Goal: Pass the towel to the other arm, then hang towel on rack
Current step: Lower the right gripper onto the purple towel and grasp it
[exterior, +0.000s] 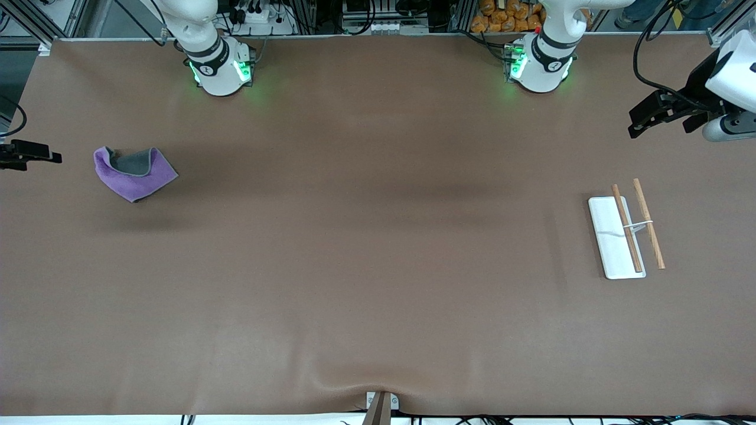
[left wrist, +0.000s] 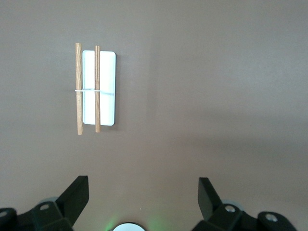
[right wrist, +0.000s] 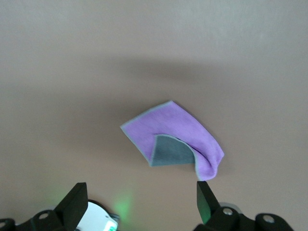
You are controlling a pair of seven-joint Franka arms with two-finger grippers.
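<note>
The towel [exterior: 134, 173] is seen folded on the tabletop [exterior: 378, 265] at the right arm's end, the rack [exterior: 625, 234] at the left arm's end. The towel's upturned grey corner is shown plainly by both the front view and the right wrist view. Both the left gripper [left wrist: 143, 197] and the right gripper [right wrist: 141, 202] are held aloft with jaws spread, nothing grasped; both are cut off at the front view's edges.

My left gripper [exterior: 641, 121] hangs in the air over the left arm's end of the table [exterior: 378, 265], with its fingers apart and nothing between them. The rack [exterior: 626, 230] lies on the table nearer to the camera. My right gripper [exterior: 35, 156] is over the right arm's end. The towel [exterior: 134, 172] lies just beside it, purple with a grey face folded up.
</note>
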